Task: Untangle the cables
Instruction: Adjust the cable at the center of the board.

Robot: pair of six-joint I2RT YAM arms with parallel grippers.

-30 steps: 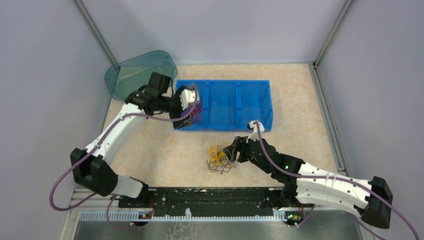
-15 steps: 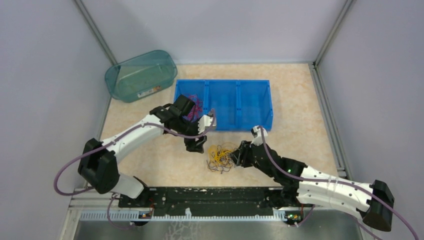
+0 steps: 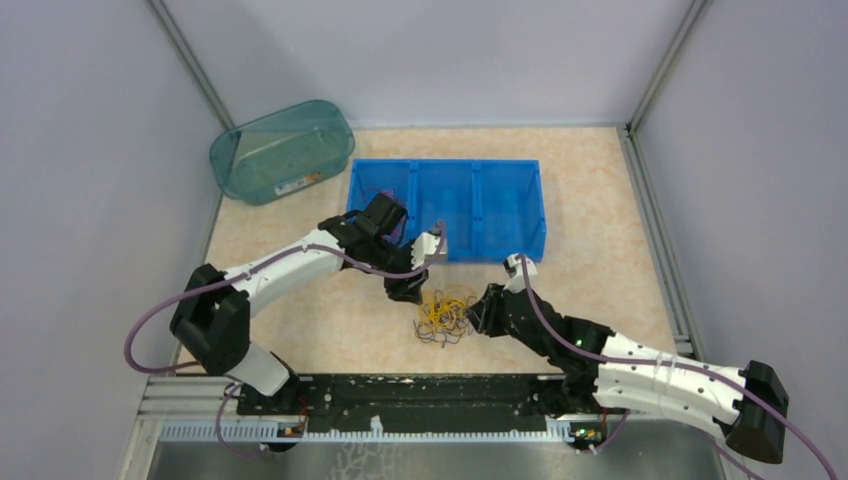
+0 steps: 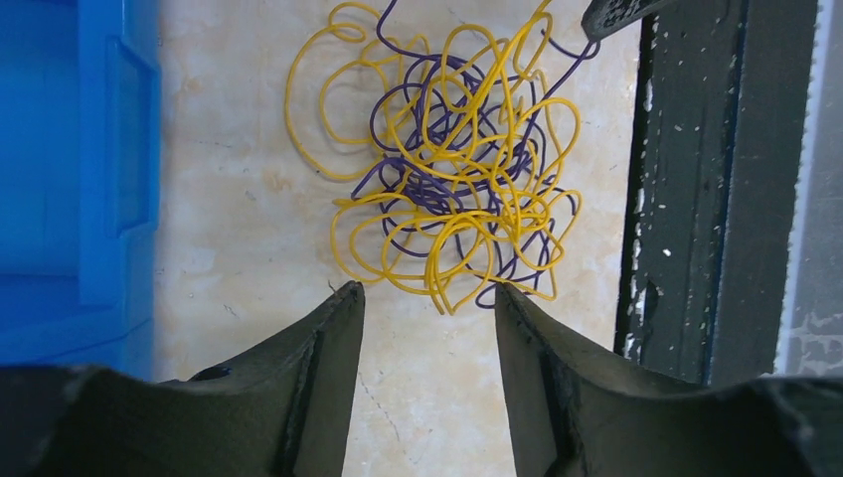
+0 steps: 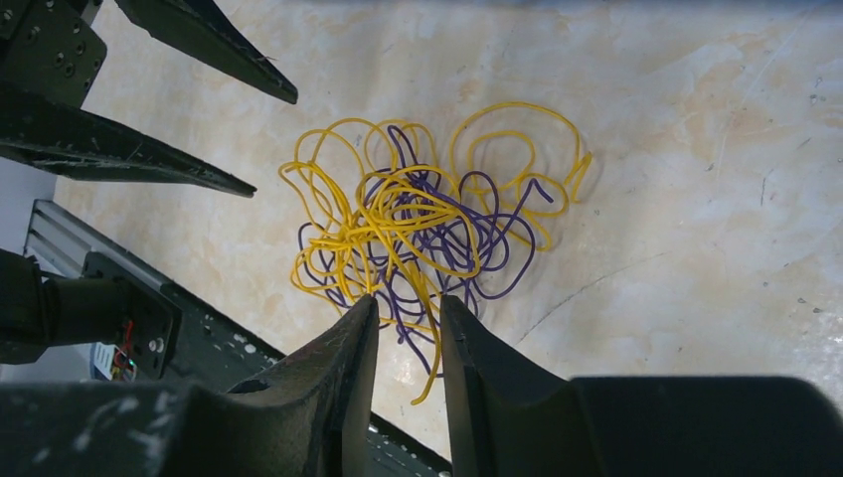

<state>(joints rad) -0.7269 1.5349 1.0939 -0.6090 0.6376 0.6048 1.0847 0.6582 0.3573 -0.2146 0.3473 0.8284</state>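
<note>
While both arms crouch over the same knot, the cables [image 3: 443, 314] lie as one yellow and dark purple tangle on the table [image 3: 320, 320], just in front of the blue bin [image 3: 480, 250] and between the two grippers. The left gripper [image 4: 427, 290] hovers at one edge of the heap with its jaws well apart, bare table between them and nothing held. The right gripper [image 5: 408, 300] sits at the opposite edge, its jaws only a narrow slot apart. A yellow strand and some purple ones run down into that slot, yet I see no pinch on them.

That slot is my first worry: with both colours inside it, a clamp would likely catch both, and any pull would then drag the whole knot instead of freeing one wire. The left jaws, wide as they stand, could scoop several loops for the same reason. Such thin, springy wire may also slip from the pads or cinch tighter if the arms pull apart carelessly. Each wrist view shows the other arm's fingers close by, so a clash is possible. A flicked strand could land on the black rail [image 4: 686, 199] just beside the heap.
</note>
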